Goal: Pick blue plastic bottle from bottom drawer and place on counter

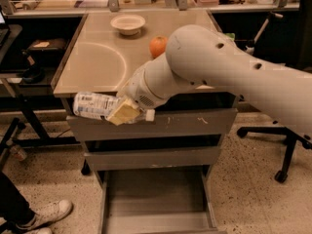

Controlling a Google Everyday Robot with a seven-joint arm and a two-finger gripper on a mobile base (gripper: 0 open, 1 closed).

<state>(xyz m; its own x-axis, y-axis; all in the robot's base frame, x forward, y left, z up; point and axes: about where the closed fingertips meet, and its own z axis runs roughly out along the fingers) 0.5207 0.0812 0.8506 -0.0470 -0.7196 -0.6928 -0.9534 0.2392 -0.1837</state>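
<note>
at the front edge of the glossy beige-grey counter [97, 62], camera view: 2-finger gripper [122, 112] with tan pads is clamped on the small clear blue plastic bottle [91, 105], held sideways in the air, white cap toward the arm. wide grey metal bottom drawer [156, 196] stands open below. round orange [157, 46] and white bowl [127, 23] sit on the counter.

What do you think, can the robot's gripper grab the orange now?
Probably not yet: the gripper, at the counter front edge, is shut on the blue plastic bottle; the orange sits farther back.
</note>
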